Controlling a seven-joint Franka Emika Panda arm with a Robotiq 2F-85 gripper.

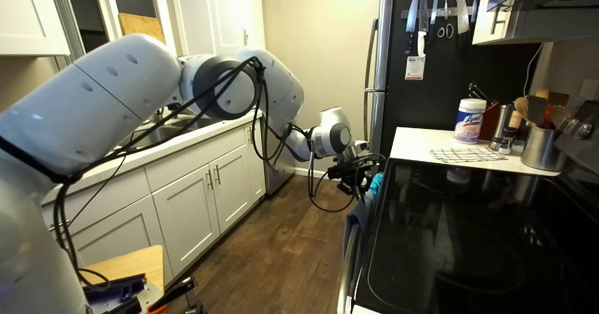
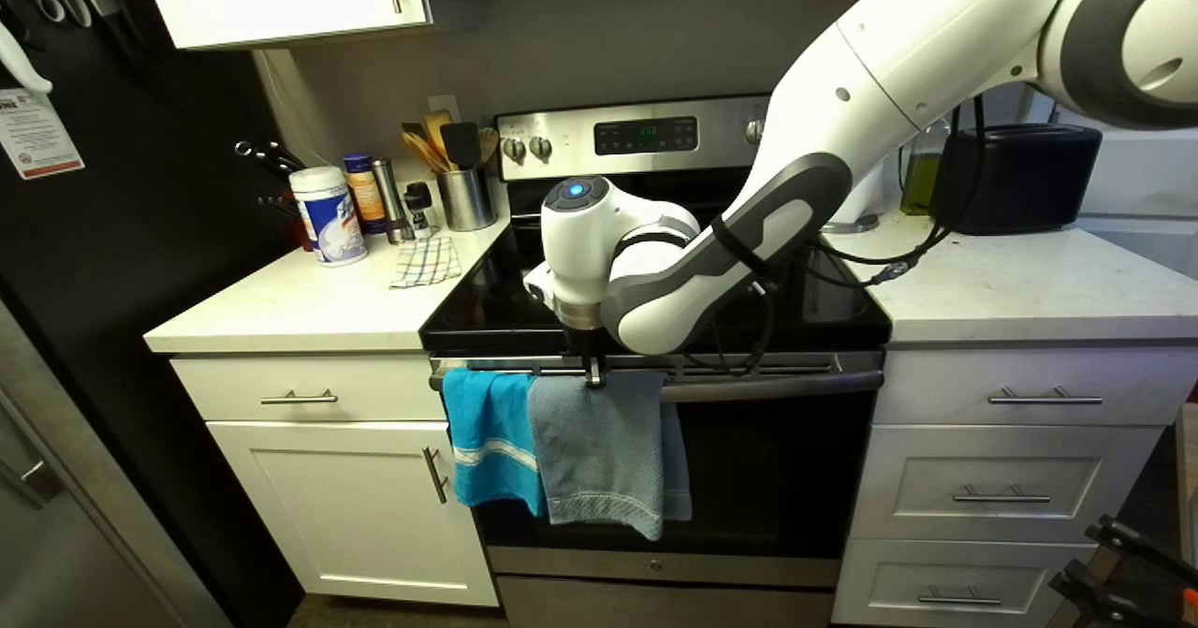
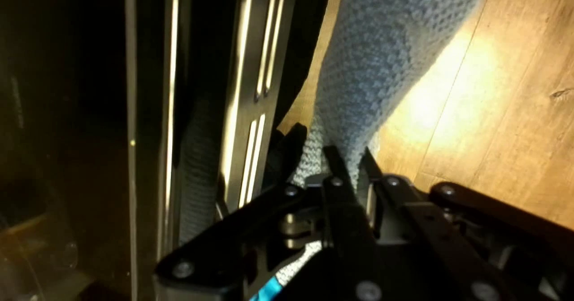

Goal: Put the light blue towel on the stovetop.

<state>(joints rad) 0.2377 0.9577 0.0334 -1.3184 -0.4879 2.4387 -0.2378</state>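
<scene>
My end effector point(image 3: 350, 154) reaches down at the oven door handle point(image 2: 777, 387), its fingers narrow, holding a fold of a light gray-blue towel point(image 2: 599, 460); how much cloth sits between them is hard to make out, since my own black linkages fill the bottom of the wrist view. The towel hangs over the handle, in front of and below the black glass stovetop point(image 1: 449, 239), and a layer behind its front is mostly hidden. Just beside it hangs a turquoise towel point(image 2: 491, 441) with a white stripe; the wrist view catches only a scrap of it. In an exterior view my white arm point(image 2: 847, 94) covers much of the stovetop and part of the control panel point(image 2: 646, 137). In an exterior view black cables point(image 1: 259, 68) trail to my wrist, my fingertips are lost in dark clutter, and both towels appear edge-on. On the white tabletop point(image 1: 412, 141), a Lysol canister point(image 1: 469, 122) stands near a checked cloth point(image 1: 468, 154). A green bottle point(image 2: 921, 183) is partly hidden behind a black toaster point(image 2: 1015, 179).
</scene>
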